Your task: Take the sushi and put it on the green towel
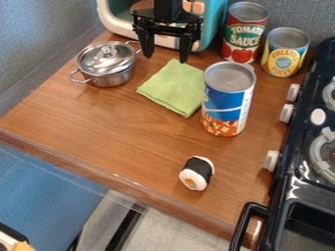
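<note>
My gripper (pixel 166 55) hangs over the back of the wooden counter, above the far edge of the green towel, its two fingers spread apart with nothing between them. The green towel (pixel 171 87) lies folded flat behind the middle of the counter, its right side partly hidden by a blue can. Near the front edge, the sushi (pixel 197 173) rests on the wood, a white piece with a black band and an orange spot on its end. It is well in front of both towel and gripper.
The blue can (pixel 226 100) stands between towel and stove (pixel 314 162). A lidded steel pot (pixel 107 64) is left of the towel. A tomato can (pixel 243 33) and a yellow can (pixel 284 53) stand at the back right, and a teal-and-white box (pixel 214 22) behind the gripper.
</note>
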You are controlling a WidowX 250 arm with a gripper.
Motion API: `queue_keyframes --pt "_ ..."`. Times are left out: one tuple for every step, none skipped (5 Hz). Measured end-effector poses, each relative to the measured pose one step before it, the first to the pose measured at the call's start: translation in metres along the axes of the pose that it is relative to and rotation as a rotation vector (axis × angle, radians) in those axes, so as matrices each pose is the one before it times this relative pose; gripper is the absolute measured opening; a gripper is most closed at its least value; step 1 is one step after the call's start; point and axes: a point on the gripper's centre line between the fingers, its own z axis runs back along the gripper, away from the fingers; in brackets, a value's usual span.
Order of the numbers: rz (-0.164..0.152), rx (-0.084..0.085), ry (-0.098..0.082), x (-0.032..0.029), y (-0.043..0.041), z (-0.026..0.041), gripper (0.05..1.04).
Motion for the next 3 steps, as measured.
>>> queue_keyframes --pt "-0.0011 -0.0048 0.0511 -0.0077 -0.00104 -0.01844 0.998" --pt "-0.0127 -0.057 0.0354 -0.03131 -0.00068 -0.00856 0.999" --pt "-0.0294 -0.0013 -0.0507 -0.03065 0.00006 0.02781 0.999"
